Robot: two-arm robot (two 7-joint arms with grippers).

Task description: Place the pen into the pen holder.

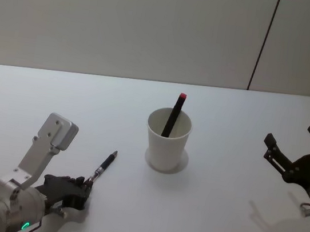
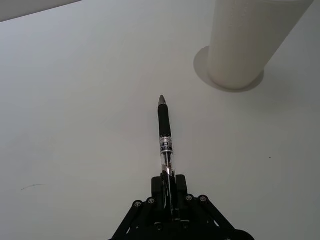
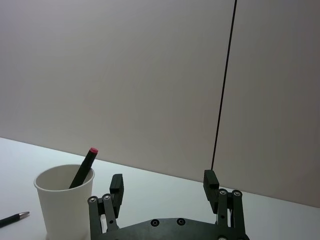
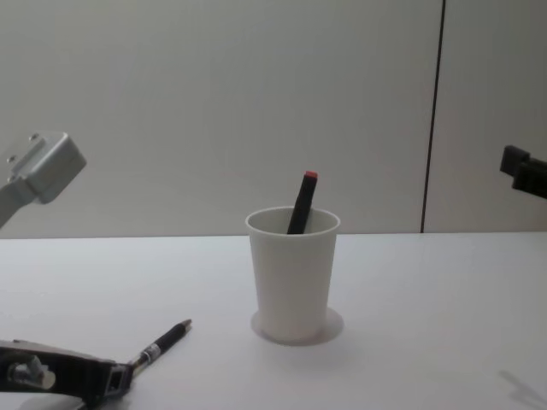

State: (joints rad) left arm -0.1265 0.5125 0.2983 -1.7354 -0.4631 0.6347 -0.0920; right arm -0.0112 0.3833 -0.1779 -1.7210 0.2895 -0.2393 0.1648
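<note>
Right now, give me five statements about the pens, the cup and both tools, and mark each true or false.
1. The left tool is shut on the black pen. True.
2. The pen holder is empty. False: a red-capped pen leans inside it.
3. The right tool is open and holds nothing. True.
4. The pen holder lies on its side. False: it stands upright on the table.
5. The black pen is already in the pen holder. False: it is outside, on the robot's left of it.
</note>
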